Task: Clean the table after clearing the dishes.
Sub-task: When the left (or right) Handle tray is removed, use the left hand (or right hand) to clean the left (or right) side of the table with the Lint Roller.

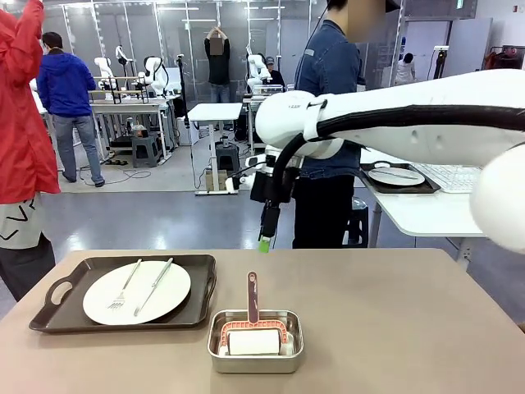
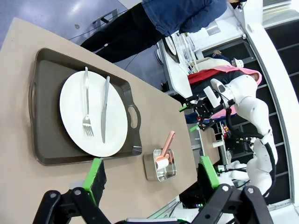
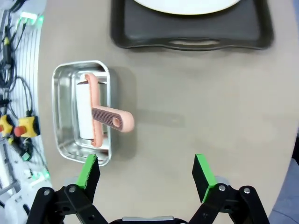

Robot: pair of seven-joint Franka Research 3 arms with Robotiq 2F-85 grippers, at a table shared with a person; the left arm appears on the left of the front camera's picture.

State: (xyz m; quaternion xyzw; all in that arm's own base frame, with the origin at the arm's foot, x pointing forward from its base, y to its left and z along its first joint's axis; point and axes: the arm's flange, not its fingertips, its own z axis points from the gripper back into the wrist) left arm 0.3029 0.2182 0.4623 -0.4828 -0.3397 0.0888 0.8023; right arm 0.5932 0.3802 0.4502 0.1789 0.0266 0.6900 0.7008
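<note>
On the left of the tan table point(image 1: 394, 328) sits a dark brown tray point(image 1: 57, 316) holding a white plate point(image 1: 168, 294) with a fork and a knife. The same tray point(image 2: 46, 116) and plate point(image 2: 117, 126) lie ahead in the left wrist view. My left gripper point(image 2: 150, 172) is open and empty, high above the table's near edge. My right gripper point(image 1: 264, 242) hangs open above the table's far middle. In its own view the right gripper point(image 3: 145, 171) hovers over bare tabletop, with the tray point(image 3: 140, 28) and plate point(image 3: 187, 4) beyond.
A steel pan point(image 1: 221, 349) with a pink-handled roller point(image 1: 253, 297) sits at the table's near middle, also seen as pan point(image 3: 63, 116) and pan point(image 2: 152, 170). A person in denim point(image 1: 328, 74) stands at the far edge. A second tray with a plate point(image 1: 396, 176) rests on a white side table.
</note>
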